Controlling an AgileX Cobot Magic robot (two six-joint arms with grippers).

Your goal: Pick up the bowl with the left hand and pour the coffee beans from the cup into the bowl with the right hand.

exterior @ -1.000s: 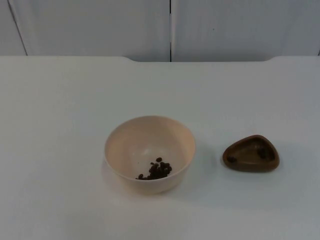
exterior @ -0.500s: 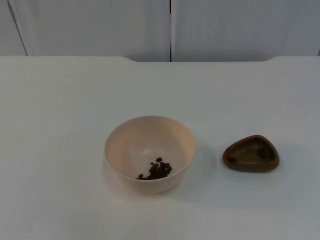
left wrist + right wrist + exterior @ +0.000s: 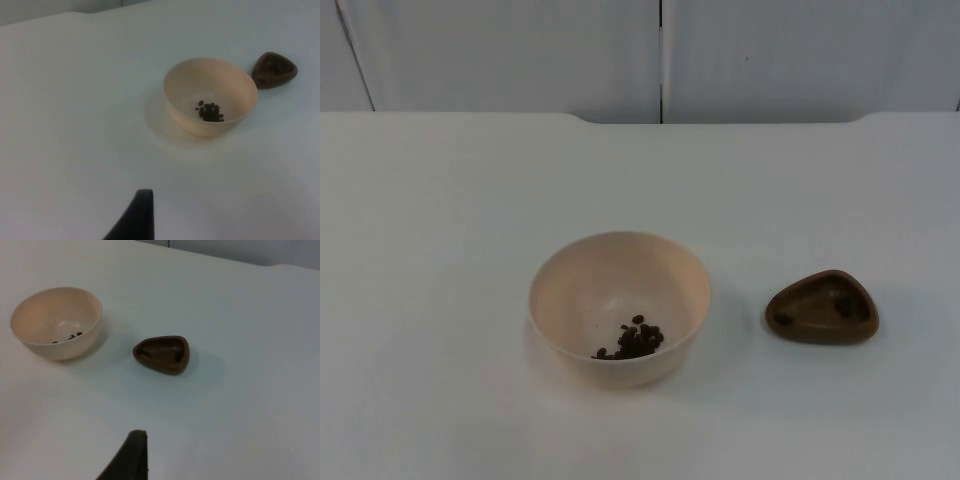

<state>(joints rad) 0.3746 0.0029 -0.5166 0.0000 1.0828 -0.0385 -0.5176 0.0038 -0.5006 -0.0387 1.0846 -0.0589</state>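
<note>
A cream bowl (image 3: pixel 570 290) stands upright on the white table a little left of centre, with a small heap of coffee beans (image 3: pixel 635 340) inside near its front wall. To its right, a hand's width apart, sits a low brown three-cornered cup (image 3: pixel 822 307) with a few dark bits left in it. In the left wrist view the bowl (image 3: pixel 200 82), beans (image 3: pixel 210 112) and cup (image 3: pixel 274 69) lie well ahead of my left gripper (image 3: pixel 137 215). My right gripper (image 3: pixel 131 455) hangs back from the cup (image 3: pixel 162 354) and bowl (image 3: pixel 55 315). Neither gripper touches anything.
The white table (image 3: pixel 440 200) runs back to the grey partition wall (image 3: pixel 660 55). Bare surface lies on all sides of the bowl and the cup.
</note>
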